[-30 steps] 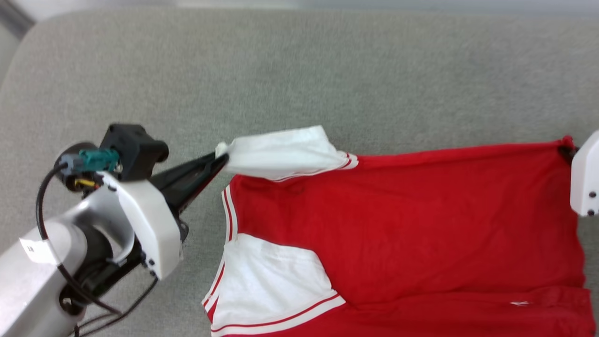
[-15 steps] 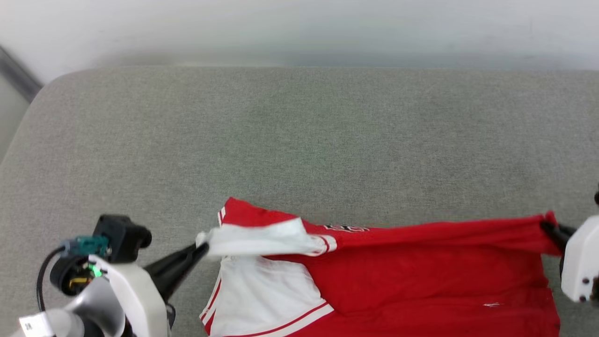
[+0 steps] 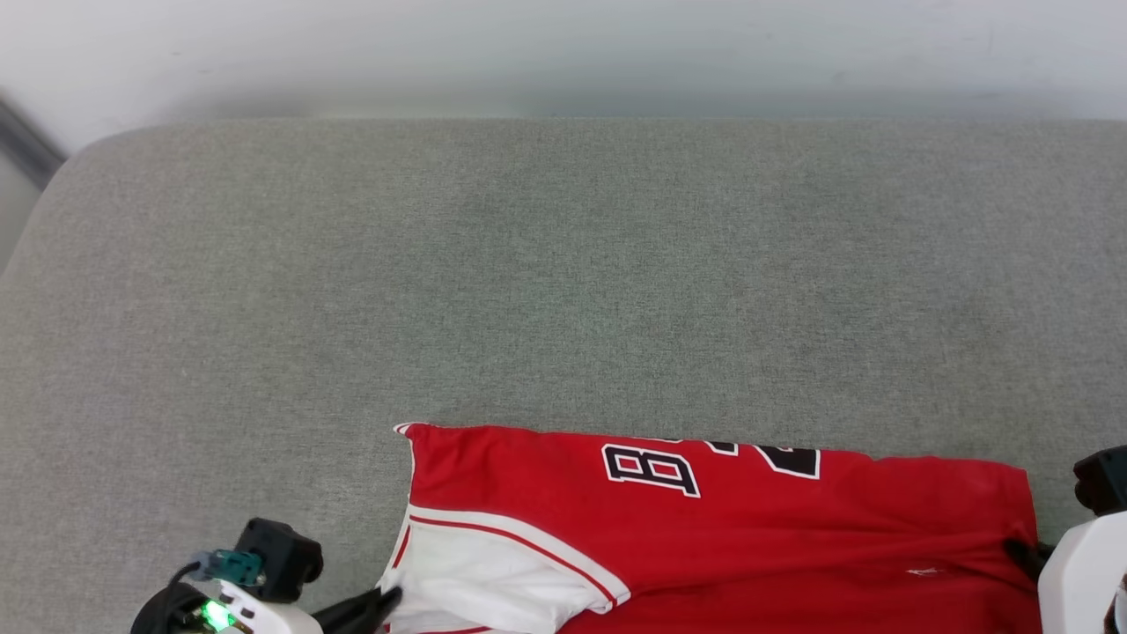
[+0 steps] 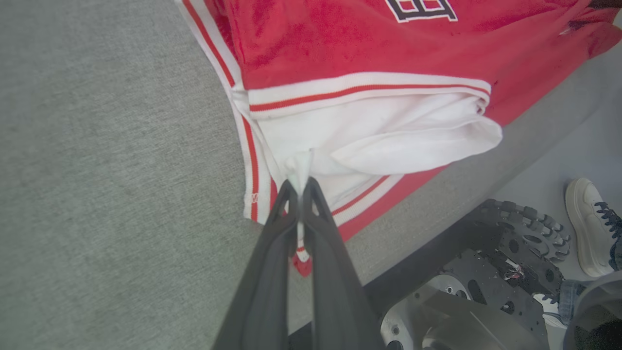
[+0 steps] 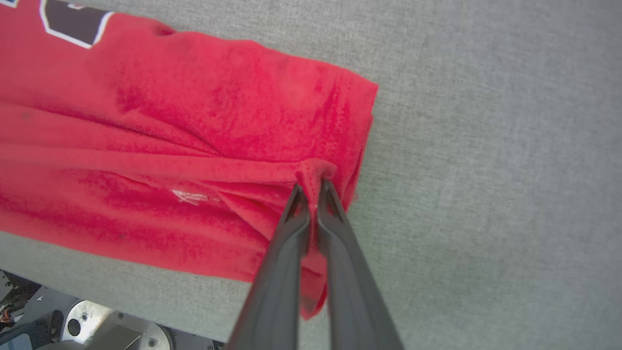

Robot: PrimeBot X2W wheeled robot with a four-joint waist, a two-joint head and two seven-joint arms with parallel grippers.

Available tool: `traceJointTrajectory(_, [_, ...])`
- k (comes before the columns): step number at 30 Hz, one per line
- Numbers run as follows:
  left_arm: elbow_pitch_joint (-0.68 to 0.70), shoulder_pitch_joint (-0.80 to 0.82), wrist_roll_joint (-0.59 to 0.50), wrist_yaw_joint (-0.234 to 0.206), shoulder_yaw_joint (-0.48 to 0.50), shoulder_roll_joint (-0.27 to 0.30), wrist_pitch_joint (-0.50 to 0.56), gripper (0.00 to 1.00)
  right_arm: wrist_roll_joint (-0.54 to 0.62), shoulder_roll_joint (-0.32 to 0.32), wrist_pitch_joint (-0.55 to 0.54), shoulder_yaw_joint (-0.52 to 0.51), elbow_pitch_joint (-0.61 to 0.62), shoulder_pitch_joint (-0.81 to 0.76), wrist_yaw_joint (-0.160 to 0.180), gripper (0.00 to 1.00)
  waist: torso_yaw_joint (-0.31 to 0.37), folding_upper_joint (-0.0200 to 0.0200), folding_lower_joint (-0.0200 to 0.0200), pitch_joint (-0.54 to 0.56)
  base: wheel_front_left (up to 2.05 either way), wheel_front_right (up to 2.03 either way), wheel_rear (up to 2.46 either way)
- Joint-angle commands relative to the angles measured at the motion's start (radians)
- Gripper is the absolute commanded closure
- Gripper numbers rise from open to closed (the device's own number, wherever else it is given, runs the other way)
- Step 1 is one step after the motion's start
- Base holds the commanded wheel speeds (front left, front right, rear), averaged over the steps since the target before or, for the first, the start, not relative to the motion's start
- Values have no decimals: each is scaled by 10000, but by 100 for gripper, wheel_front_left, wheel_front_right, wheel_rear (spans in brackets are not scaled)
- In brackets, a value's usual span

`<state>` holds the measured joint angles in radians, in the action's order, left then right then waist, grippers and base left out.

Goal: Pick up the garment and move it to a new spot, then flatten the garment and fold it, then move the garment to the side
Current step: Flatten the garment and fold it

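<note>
Folded over since a second ago, the garment [image 3: 722, 537] now shows its dark lettering [image 3: 651, 467] upward where plain red showed before, and it lies along the near edge of the grey cushion [image 3: 563, 282]. Note its long axis: it runs side to side, stretched between your two tools, with the crease on the far side and both held edges nearest the robot. Your left tool [image 3: 387, 600] is clenched on a tuft of the white sleeve [image 4: 388, 141] at the left end; your right tool [image 5: 311, 190] is clenched on a bunched red corner at the right end. Neither arm is nearer; each owns one end, so whatever comes next likely needs both moving together. Head view gives you the full span; only the wrist views show the pinches themselves, and the left one also shows a person's shoe [image 4: 588, 228] beyond the cushion's edge.
</note>
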<state>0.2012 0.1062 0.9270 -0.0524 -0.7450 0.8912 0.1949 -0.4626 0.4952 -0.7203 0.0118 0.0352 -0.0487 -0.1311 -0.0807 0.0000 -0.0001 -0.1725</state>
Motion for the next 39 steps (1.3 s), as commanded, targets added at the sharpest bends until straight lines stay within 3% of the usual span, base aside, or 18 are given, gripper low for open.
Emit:
traceJointTrajectory(1, [-81, -95, -50, 65, -53, -51, 2, 100, 6, 80, 75, 73, -62, -119, 8, 100, 10, 0, 1, -20, 0, 0, 0])
traceJointTrajectory(13, [-1217, 259, -499, 405, -594, -721, -118, 100, -325, 442, 1059, 1170, -1026, 193, 8, 100, 72, 0, 1, -54, 0, 0, 0])
traceJointTrajectory(14, [-1267, 263, -524, 407, -614, -756, -137, 73, -356, 445, 1154, 1217, -1100, 200, 6, 100, 82, 0, 1, -37, 0, 0, 0])
traceJointTrajectory(15, [-1320, 262, -575, 387, -609, -786, -198, 16, -189, 447, 1367, 1160, -1161, 294, 8, 65, 101, 0, 1, -20, 0, 0, 0])
traceJointTrajectory(16, [-1372, 251, -595, 343, -579, -836, -293, 0, -104, 352, 1503, 1068, -1300, 358, 9, 0, 118, 0, 1, -6, 0, 0, 0])
traceJointTrajectory(23, [-1467, 249, -396, 48, 7, -1282, -1425, 0, -515, 42, 1763, 965, -1223, 507, 6, 0, 181, 0, 1, 298, 0, 0, 0])
traceJointTrajectory(30, [-1544, -23, -100, -462, 1353, -1908, -3827, 0, -1003, -369, 1755, 38, -592, 510, 8, 0, 208, 0, 1, 647, 0, 0, 0])
traceJointTrajectory(34, [-1579, -241, -848, -1068, 2204, -2206, -4546, 0, -1001, -1010, 1333, -912, -299, 302, 6, 0, 164, 0, 1, 768, 0, 0, 0])
traceJointTrajectory(39, [-929, -908, -2561, -1612, 4108, -3429, -4607, 0, -660, -2017, 692, -2101, -17, -5, 6, 0, 21, 0, 1, 760, 0, 0, 0])
